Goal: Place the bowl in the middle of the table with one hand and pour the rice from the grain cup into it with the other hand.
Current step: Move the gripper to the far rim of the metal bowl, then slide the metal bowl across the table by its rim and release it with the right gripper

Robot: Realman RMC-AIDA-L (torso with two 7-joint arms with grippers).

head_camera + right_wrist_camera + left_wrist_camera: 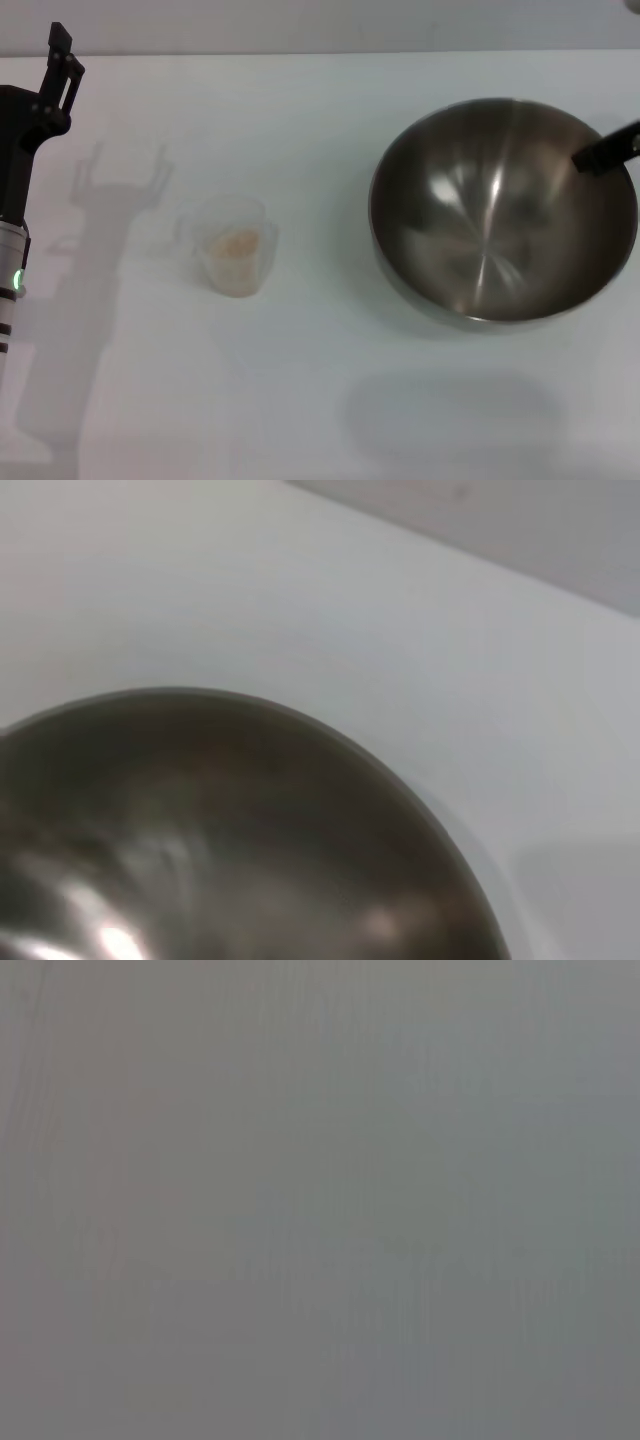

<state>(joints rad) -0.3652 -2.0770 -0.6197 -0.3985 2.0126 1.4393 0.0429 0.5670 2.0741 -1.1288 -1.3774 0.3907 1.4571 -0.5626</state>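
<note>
The large steel bowl is at the right of the white table, resting on the surface. My right gripper grips the bowl's right rim, with one black finger showing inside. The right wrist view shows the bowl's wall up close. The small clear grain cup stands left of the middle, with beige rice in it. My left gripper is at the far left, raised above the table and well away from the cup, open and empty.
The table's far edge meets a grey wall at the back. The left arm's shadow falls on the table beside the cup. The left wrist view shows only a plain grey surface.
</note>
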